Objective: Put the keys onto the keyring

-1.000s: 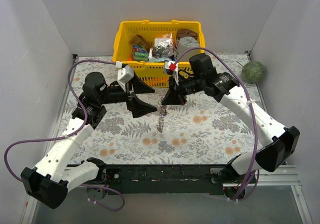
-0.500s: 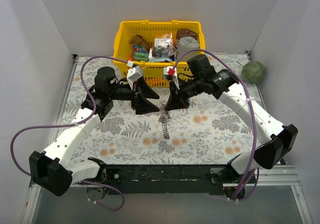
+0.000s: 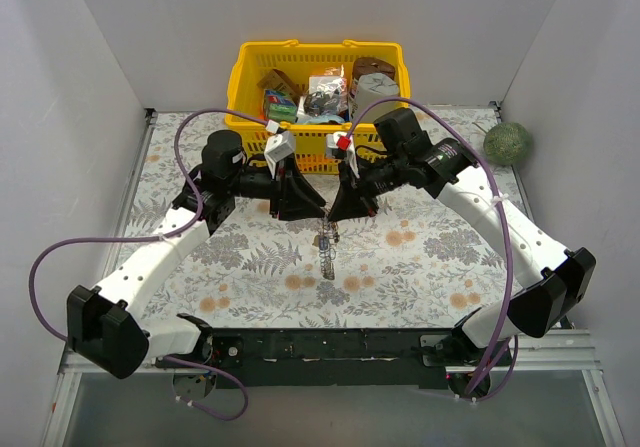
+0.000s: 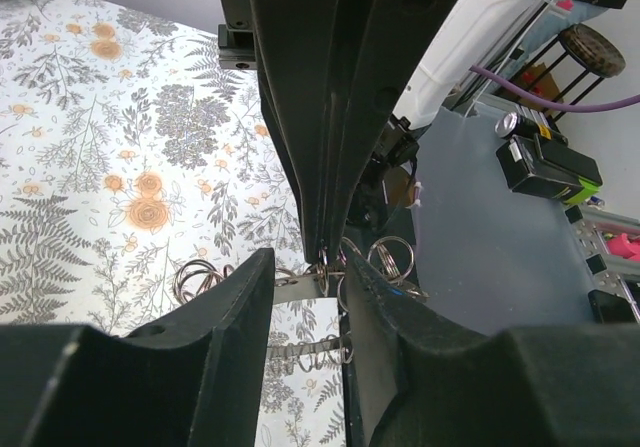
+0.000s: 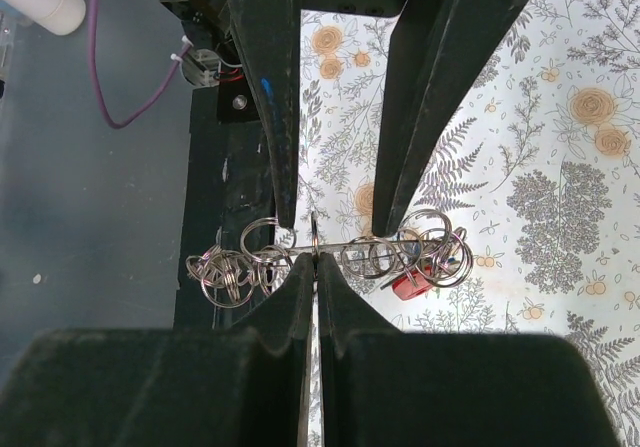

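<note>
My right gripper (image 3: 336, 214) (image 5: 315, 263) is shut on a thin silver ring seen edge-on, the keyring (image 5: 314, 229) as far as I can tell. From it hangs a bunch of small split rings (image 3: 327, 249) (image 5: 232, 272) well above the floral cloth. A key with a red head (image 5: 410, 285) sits among them, and a flat metal blade (image 4: 293, 289) shows in the left wrist view. My left gripper (image 3: 317, 210) (image 4: 308, 289) faces the right one. Its jaws stand apart on either side of the pinched ring, with the blade and rings in the narrow gap. A bit of blue shows by the rings.
A yellow basket (image 3: 243, 79) full of packets stands at the back, close behind both wrists. A green ball (image 3: 507, 143) lies at the far right by the wall. White walls close in the left, right and back sides of the floral cloth (image 3: 420, 257).
My left arm has swung right until its fingers meet the right gripper, and its jaws have narrowed around the ring bunch. The right gripper has barely moved, still shut.
</note>
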Robot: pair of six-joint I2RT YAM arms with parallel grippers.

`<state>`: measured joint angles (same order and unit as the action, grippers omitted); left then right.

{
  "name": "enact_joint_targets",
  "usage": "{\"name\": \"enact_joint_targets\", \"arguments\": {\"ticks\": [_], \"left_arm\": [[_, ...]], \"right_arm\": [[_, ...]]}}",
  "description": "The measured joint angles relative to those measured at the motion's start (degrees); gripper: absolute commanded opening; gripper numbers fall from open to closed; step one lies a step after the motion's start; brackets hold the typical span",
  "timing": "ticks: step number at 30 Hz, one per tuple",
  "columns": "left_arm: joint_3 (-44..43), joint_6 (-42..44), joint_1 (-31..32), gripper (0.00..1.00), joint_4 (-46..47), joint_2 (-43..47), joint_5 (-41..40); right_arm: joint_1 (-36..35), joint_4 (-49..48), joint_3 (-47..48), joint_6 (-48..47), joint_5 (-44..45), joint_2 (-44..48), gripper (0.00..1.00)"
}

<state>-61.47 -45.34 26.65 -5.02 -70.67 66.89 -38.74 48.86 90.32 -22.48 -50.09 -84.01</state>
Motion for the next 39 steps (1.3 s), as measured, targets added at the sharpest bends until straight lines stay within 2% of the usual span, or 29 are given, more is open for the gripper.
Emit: {"name": "enact_joint_targets", "arguments": {"ticks": [6,7,9,11,18,20,21,23,24,27,30,32,36,39], "left_arm": [[-0.50,-0.07,0.98,0.23,-0.59,-1.14,-0.44],[-0.52,-0.02,1.09,0.18,-0.76,-1.36,-0.55],[-0.57,0.11,1.31,0.13,-1.27,-1.77,-0.63],[-0.90,0.20,1.57,0.01,-1.81,-2.16,-0.66],[-1.51,0.55,1.70,0.00,-2.71,-2.40,-1.42],[-1.53,0.50,1.70,0.00,-2.73,-2.38,-1.95],[-1.53,0.46,1.70,0.00,-2.73,-2.36,-2.12],[-1.20,-0.20,1.70,0.00,-2.03,-2.10,-3.04],[-0.79,-0.79,1.70,0.00,-1.51,-1.81,-3.56],[2.29,-3.61,1.68,0.00,3.58,-0.13,-6.29],[6.88,-6.95,1.70,0.00,9.42,2.62,-8.46],[9.49,-9.09,1.70,0.00,13.07,4.22,-9.73],[13.42,-12.52,1.70,0.00,20.94,6.67,-12.13],[16.28,-14.80,1.70,0.00,26.88,8.28,-13.62]], "right_arm": [[0.00,-0.68,-0.02,0.07,0.00,0.00,0.01],[0.00,-0.76,-0.02,0.07,0.00,0.00,0.01],[0.00,-0.87,-0.02,0.09,0.24,0.00,0.01],[0.00,-0.87,-0.11,0.13,0.57,0.00,0.01],[0.26,-1.01,-0.13,0.26,1.16,-0.02,0.01],[0.26,-1.14,-0.22,0.46,1.38,-0.02,0.08],[0.28,-1.36,-0.26,0.74,1.55,-0.02,0.18],[0.42,-2.78,-0.96,1.64,1.70,0.24,0.29],[0.46,-3.69,-1.44,2.12,1.90,0.50,0.40],[0.42,-6.69,-3.48,4.17,2.16,2.01,0.56],[0.59,-10.88,-5.79,6.51,2.97,5.01,0.64],[1.11,-13.90,-7.19,8.15,3.37,7.54,0.66],[3.82,-20.70,-10.19,11.74,3.34,12.46,0.66],[5.51,-25.70,-12.37,14.49,2.56,14.73,0.63]]}}
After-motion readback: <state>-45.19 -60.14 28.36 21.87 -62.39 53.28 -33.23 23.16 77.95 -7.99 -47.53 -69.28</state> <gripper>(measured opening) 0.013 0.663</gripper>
